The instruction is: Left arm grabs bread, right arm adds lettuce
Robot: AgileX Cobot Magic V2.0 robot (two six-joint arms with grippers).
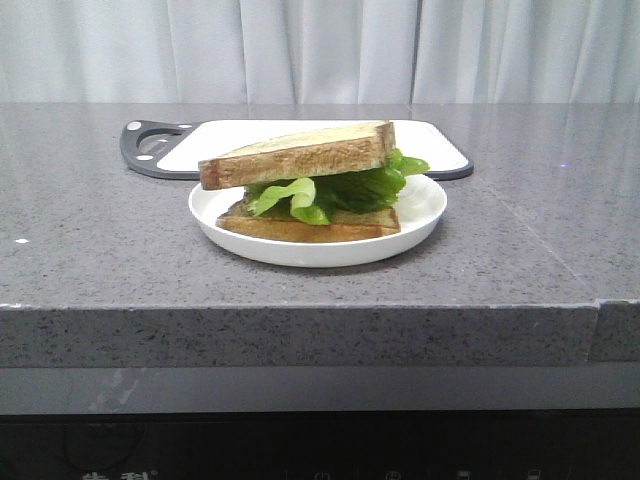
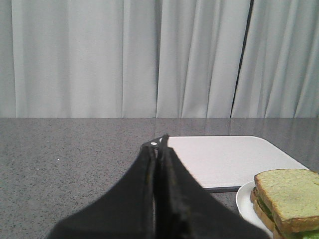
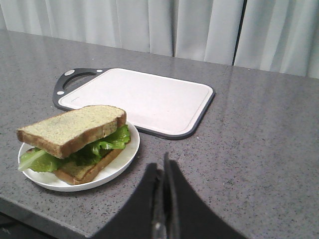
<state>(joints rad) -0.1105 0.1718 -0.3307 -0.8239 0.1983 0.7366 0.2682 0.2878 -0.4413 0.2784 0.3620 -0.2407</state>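
Evidently the sandwich was already assembled: the lettuce [image 1: 340, 190] lay pressed between two toasted slices on the white plate [image 1: 425, 215], so the leaf was held in place by the weight of the upper bread [image 1: 300, 155] rather than by any pincer. That top slice sat tilted, its higher end propped up by the bunched leaf, and it overhung the lower slice [image 1: 310, 226] on one side. The bread showed a golden-brown crust and a pale yellow face flecked with dark specks; the lettuce was ruffled, bright green at its curling edges and darker toward the middle, spilling past the crust on both sides of the plate.

Just behind the plate lay a white cutting board [image 1: 425, 140] with a dark rim and handle, its near edge touching or nearly touching the plate's far rim. Both rested on the grey speckled tabletop [image 1: 100, 250].

Each arm stood clear of the plate, which I judge fitting for a finished job. The left pincer [image 2: 158, 164] had its fingers pressed together, gripping nothing, beside the plate. The right pincer [image 3: 163, 199] was likewise closed and empty, near the plate but apart from it.
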